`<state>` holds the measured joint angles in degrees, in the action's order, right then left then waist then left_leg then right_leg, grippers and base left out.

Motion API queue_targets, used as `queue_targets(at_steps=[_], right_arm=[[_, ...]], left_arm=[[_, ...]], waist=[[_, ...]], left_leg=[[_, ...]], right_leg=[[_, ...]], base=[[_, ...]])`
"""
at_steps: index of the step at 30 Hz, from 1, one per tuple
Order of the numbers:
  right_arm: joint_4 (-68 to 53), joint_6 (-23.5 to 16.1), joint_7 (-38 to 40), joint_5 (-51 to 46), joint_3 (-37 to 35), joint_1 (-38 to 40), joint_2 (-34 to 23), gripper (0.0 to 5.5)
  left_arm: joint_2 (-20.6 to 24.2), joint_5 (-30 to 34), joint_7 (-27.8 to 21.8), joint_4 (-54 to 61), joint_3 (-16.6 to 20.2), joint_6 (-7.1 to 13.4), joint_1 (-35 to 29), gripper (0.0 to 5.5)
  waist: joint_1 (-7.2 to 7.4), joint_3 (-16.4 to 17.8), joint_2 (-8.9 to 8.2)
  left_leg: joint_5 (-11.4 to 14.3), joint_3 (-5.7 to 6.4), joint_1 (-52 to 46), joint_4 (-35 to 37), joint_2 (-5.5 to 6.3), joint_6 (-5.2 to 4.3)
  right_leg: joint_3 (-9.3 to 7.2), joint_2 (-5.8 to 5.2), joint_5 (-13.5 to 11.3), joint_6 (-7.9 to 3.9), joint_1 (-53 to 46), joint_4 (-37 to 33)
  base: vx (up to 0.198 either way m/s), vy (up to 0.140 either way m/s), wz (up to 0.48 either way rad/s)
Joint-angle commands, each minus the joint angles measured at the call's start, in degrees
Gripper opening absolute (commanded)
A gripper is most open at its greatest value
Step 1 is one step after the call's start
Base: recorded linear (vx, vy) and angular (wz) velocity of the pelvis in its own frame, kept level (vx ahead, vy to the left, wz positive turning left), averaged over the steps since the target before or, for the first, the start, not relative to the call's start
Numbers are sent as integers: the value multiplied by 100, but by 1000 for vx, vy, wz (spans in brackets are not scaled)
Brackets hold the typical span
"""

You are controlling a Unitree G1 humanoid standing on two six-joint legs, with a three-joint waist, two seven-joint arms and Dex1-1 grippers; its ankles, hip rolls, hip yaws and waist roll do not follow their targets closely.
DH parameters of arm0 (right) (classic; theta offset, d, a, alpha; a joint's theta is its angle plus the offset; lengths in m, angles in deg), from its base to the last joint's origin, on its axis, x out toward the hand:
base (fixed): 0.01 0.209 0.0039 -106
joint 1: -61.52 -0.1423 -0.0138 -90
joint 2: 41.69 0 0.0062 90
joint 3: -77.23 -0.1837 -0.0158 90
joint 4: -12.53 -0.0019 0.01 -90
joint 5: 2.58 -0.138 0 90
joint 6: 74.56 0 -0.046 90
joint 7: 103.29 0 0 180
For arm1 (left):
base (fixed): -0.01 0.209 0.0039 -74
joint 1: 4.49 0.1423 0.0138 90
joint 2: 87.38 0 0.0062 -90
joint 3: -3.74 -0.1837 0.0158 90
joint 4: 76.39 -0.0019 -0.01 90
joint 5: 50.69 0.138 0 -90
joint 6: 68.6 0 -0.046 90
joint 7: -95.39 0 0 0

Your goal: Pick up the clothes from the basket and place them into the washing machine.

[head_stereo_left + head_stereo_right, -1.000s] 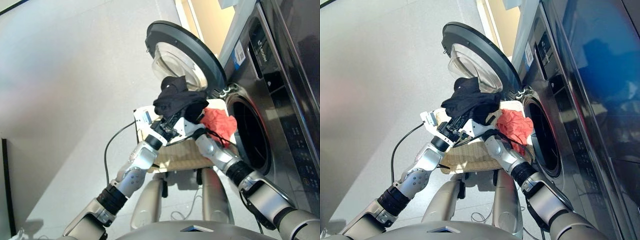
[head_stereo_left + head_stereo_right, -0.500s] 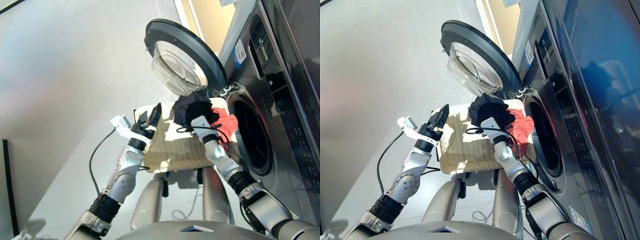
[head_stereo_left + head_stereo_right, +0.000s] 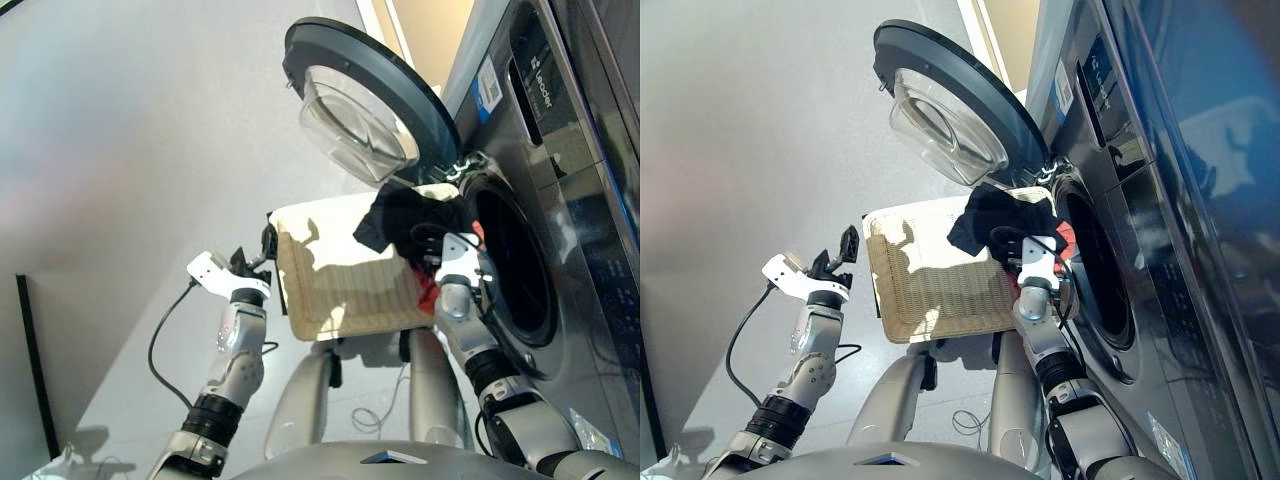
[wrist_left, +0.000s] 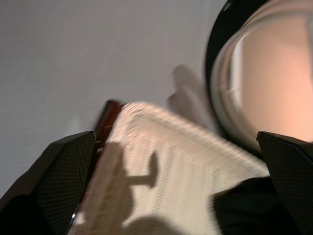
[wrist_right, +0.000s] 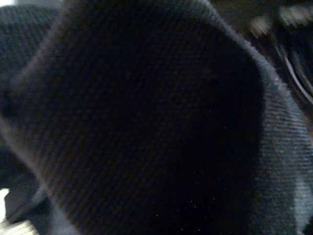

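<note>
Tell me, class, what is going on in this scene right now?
A humanoid robot is loading laundry. Its right gripper holds a black fabric garment up beside the round drum hole of the dark grey front-loading washing machine, whose glass porthole door stands open. The left gripper is open, empty, off to the side of the cream woven basket. A red-orange garment peeks out behind the right arm.

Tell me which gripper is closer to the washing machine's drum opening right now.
The right one. The right gripper, holding the black garment, is just in front of the drum opening. The left gripper is open, out past the basket on its far side from the machine.
</note>
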<state>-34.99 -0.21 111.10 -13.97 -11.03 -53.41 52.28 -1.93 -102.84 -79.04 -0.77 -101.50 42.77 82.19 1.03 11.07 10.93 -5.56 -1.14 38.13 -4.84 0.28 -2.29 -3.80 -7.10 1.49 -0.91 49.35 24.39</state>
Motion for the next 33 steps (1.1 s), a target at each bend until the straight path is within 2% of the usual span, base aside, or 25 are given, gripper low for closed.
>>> queue_targets(at_steps=[1,3,4,7,8,10,14,15,16,19,20,25,29,30,31,33], right_arm=[[-262,-636,511,-610,-381,-559,-34,0],[14,-715,728,-828,-668,-908,-174,0],[300,-871,937,-1243,-1032,-1347,-293,0],[691,-966,1074,-1595,-1240,-1712,-500,0],[845,-1025,1163,-1839,-1370,-1969,-776,0],[925,-1144,1218,-2120,-1511,-2213,-958,0],[851,-1230,1245,-2199,-1446,-2594,-1456,0],[842,-1310,1284,-2262,-1458,-2777,-1693,0],[833,-1314,1409,-2222,-1446,-3008,-2178,0],[965,-937,1544,-1583,-1069,-3233,-3127,0],[984,-925,1582,-1513,-952,-3322,-3265,0],[1305,-899,1941,-1464,-993,-3294,-3426,0],[1399,-887,1999,-1568,-1237,-2966,-3150,0],[1402,-909,1873,-1645,-1244,-2881,-3023,214],[1398,-988,1483,-1935,-1232,-2796,-2841,550],[1689,-873,844,-2373,-1072,-2671,-2641,550]], left_arm=[[197,364,70,251,284,384,-201,550],[262,375,10,288,216,383,-214,550],[345,391,-15,332,139,329,-203,550],[409,382,-15,347,81,285,-244,550],[487,407,-19,351,44,243,-218,550],[532,393,-19,430,36,213,-197,550],[625,367,-62,512,25,208,-249,550],[651,368,-65,538,12,214,-260,550],[716,363,-88,573,-38,214,-238,550],[768,333,-169,592,-134,227,-270,550],[752,323,-180,583,-162,237,-314,550],[702,318,-81,429,-172,257,-505,550],[659,243,-49,277,-135,270,-576,550],[648,226,-39,227,-131,284,-573,550],[632,198,-49,173,-104,294,-589,550],[637,144,-99,91,-116,296,-609,550]], waist=[[21,445,-35],[2,494,-6],[-33,483,1],[-58,467,-9],[-39,455,-23],[-58,441,-11],[-76,458,-42],[-81,463,-51],[-74,457,-75],[-101,412,-93],[-104,408,-86],[-57,383,-106],[-3,272,-139],[6,257,-160],[19,249,-183],[47,234,-240]], left_leg=[[779,-61,183,-773,352,278],[889,-102,507,-1044,343,327],[1183,-42,704,-1341,325,351],[1316,-50,1028,-1679,280,386],[1401,-46,1223,-1874,256,406],[1464,-41,1458,-2081,234,420],[1593,-78,1879,-2504,154,419],[1619,-59,1981,-2599,144,417],[1638,-23,2117,-2714,124,400],[1642,-25,2253,-2789,91,361],[1643,-36,2269,-2795,77,356],[1665,-54,2243,-2812,24,347],[1657,-17,2123,-2692,34,309],[1652,-8,2077,-2651,41,307],[1649,-7,2039,-2617,44,301],[1631,-18,1941,-2531,31,285]], right_leg=[[113,-114,-536,-571,-358,-1110],[145,-115,-484,-561,-51,-883],[190,-69,-269,-579,80,-687],[211,-49,-193,-554,372,-410],[243,-22,-132,-536,572,-216],[264,2,-74,-512,805,-26],[303,60,10,-477,1187,287],[318,84,34,-469,1281,361],[313,91,73,-457,1394,489],[297,81,96,-455,1550,599],[303,82,96,-456,1578,614],[327,140,97,-450,1578,591],[305,145,128,-435,1451,508],[300,142,121,-437,1409,480],[302,139,105,-438,1367,440],[287,120,68,-440,1263,341]], base=[[0,0,0],[29,2,-11],[77,-12,32],[26,-9,26],[0,0,0],[0,0,0],[0,0,0],[0,0,0],[0,0,0],[0,0,0],[0,0,0],[0,0,0],[0,0,0],[0,0,0],[0,0,0],[0,0,0]])
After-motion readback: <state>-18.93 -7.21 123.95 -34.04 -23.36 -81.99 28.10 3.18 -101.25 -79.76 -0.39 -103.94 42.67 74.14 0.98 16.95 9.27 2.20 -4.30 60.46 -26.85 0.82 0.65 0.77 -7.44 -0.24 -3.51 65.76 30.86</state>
